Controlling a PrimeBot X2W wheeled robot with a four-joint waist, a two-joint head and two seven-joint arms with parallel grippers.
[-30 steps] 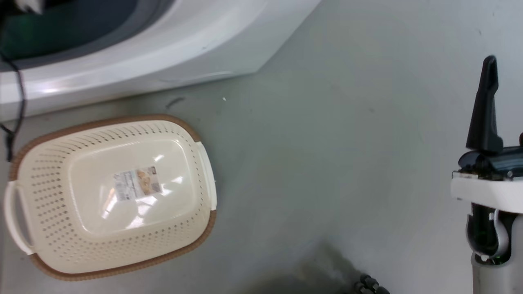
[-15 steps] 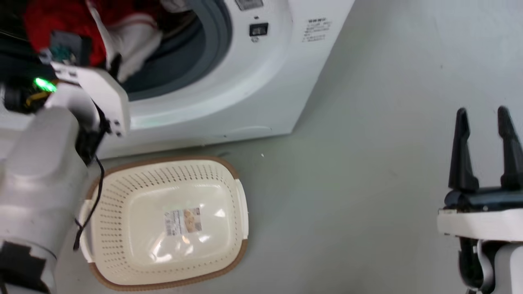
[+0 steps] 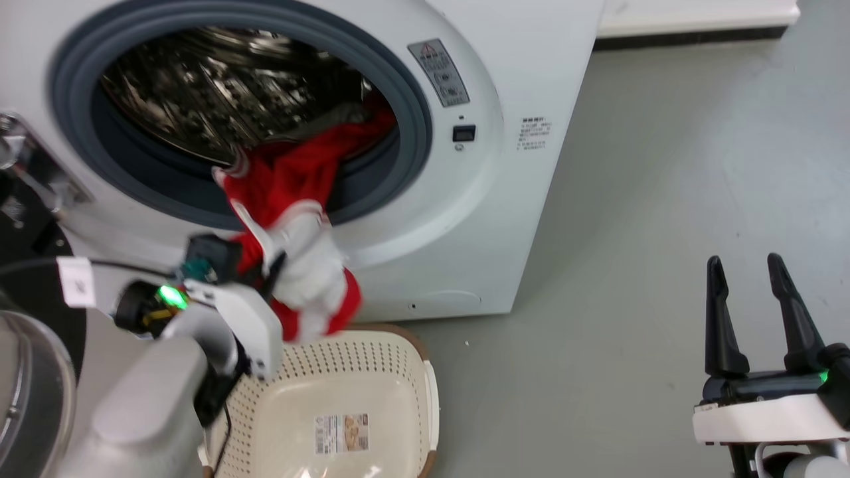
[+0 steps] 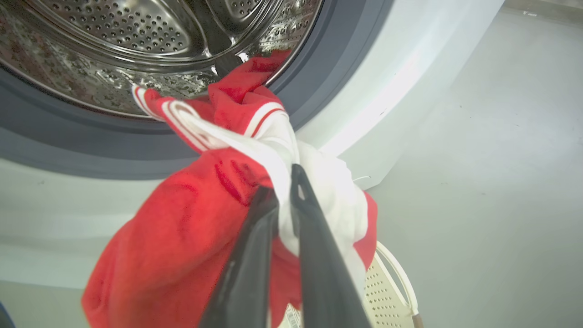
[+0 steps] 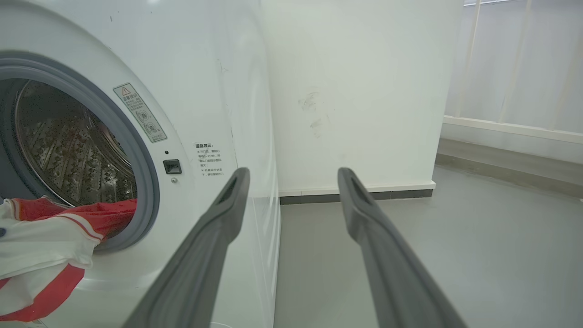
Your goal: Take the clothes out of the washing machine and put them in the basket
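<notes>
Grey floor (image 3: 631,199) runs up to the washer (image 3: 518,79). Its left gripper (image 4: 281,182) is clamped on the clothes (image 3: 292,192). Half a second ago the red bundle sat up in the porthole. Now it trails out over the seal, its lower end just above the basket (image 3: 372,352), its tail inside the drum. The right gripper (image 3: 744,260) waits well apart, fingers spread. I'd say lowering comes next.

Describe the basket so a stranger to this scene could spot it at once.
Find the big white washing machine with its round open porthole. On the grey floor before it sits the basket, below the red clothes the left gripper holds. Nothing else there is cream plastic with perforated sides and a brown rim.
</notes>
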